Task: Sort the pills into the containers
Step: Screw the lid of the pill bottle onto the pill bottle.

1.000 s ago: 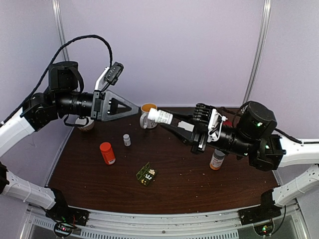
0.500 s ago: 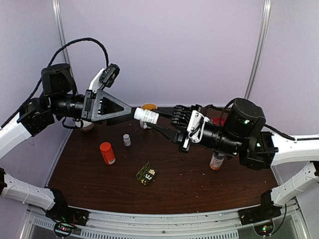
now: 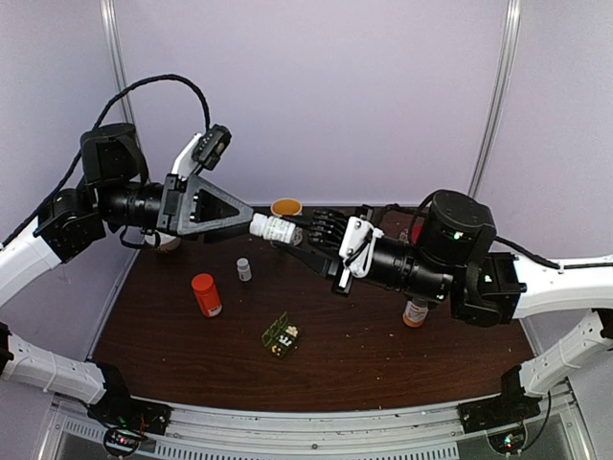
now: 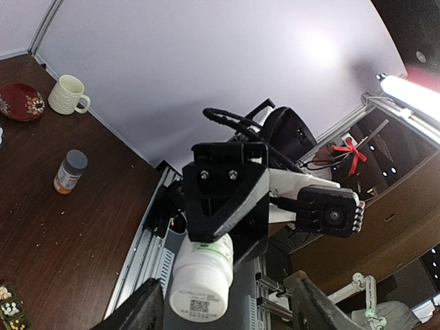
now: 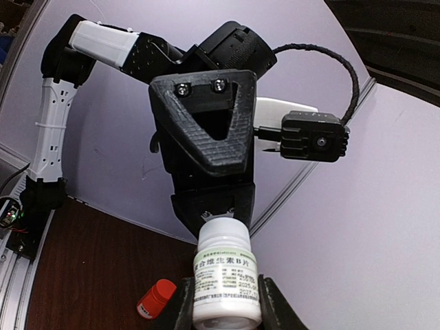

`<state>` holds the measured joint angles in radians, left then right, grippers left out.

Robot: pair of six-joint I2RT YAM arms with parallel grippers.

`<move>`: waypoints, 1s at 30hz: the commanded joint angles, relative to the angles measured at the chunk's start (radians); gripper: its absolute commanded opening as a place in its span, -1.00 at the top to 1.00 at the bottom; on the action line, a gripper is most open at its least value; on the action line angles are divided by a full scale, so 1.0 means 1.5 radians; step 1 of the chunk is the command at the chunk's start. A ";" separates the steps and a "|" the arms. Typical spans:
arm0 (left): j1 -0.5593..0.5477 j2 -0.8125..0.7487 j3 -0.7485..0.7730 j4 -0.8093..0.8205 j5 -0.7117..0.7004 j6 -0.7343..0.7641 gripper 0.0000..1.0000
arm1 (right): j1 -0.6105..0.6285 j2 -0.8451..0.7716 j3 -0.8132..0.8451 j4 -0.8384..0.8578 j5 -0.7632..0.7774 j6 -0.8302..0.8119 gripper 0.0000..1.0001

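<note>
A white pill bottle (image 3: 276, 229) with a green-striped label hangs in the air above the back of the table. My right gripper (image 3: 292, 237) is shut on its body, a finger pressed to each side (image 5: 183, 302). The bottle's cap end (image 5: 223, 237) points into my left gripper (image 3: 253, 223), whose fingers (image 4: 143, 308) stand open on either side of it with gaps showing. The dark green pill box (image 3: 281, 335) lies on the table with its lid open and small white pills (image 3: 288, 333) in its compartments; its corner also shows in the left wrist view (image 4: 7, 309).
An orange bottle (image 3: 206, 294) and a tiny white bottle (image 3: 243, 269) stand left of centre. A brown bottle with a grey cap (image 3: 416, 311) sits under my right arm. A white mug (image 4: 67, 94) and a red bowl (image 4: 19, 101) stand at the back.
My right arm has carried the white bottle leftwards until its cap end sits between the left fingers. The left jaws have narrowed around it.
</note>
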<state>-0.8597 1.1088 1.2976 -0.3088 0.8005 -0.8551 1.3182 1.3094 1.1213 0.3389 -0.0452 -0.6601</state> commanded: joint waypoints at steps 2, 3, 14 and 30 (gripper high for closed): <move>0.002 -0.002 -0.002 0.013 0.004 0.012 -0.23 | 0.004 0.006 0.018 0.001 0.023 -0.005 1.00; 0.002 0.000 -0.002 0.013 0.005 0.012 -0.18 | 0.004 0.007 0.019 0.001 0.023 -0.005 1.00; 0.002 0.003 0.003 -0.014 0.003 0.028 0.11 | 0.005 0.018 0.028 -0.013 0.027 -0.007 1.00; 0.002 0.012 0.020 -0.053 -0.007 0.069 0.70 | 0.005 0.017 0.033 -0.021 0.017 0.024 1.00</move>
<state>-0.8562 1.1183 1.2991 -0.3946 0.7868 -0.7906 1.3239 1.3338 1.1400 0.3191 -0.0284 -0.6640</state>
